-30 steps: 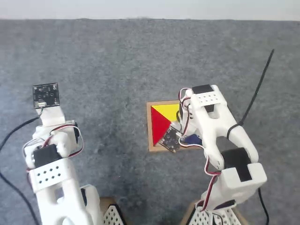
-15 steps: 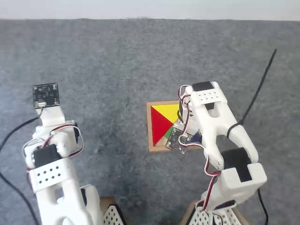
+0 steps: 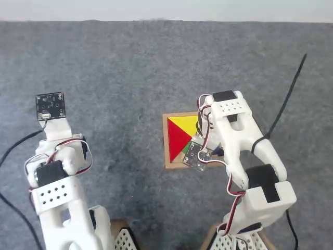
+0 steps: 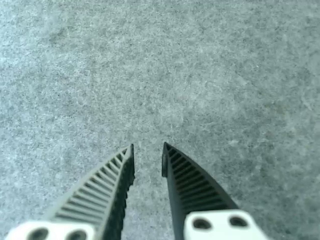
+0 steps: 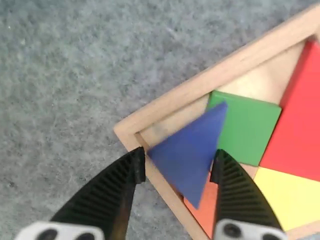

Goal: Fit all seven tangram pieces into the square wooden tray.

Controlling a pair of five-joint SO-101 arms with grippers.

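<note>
Tray point(image 5: 200, 86) holds red piece point(image 5: 300, 125), yellow piece point(image 5: 285, 195), green piece point(image 5: 247, 127), orange piece point(image 5: 205, 209). My right gripper point(image 5: 178, 160) parted around blue triangle point(image 5: 190, 150) over bare corner, not yet seated. My left gripper point(image 4: 148, 150) parted, empty.

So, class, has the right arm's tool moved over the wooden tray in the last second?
Yes. The right tool slid from the tray rim toward the tray's middle, uncovering a green piece beside the red triangle.

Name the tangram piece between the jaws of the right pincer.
The blue triangle, between the open jaws of the right pincer over the wooden tray corner; the green square and red triangle lie flat inside.
</note>
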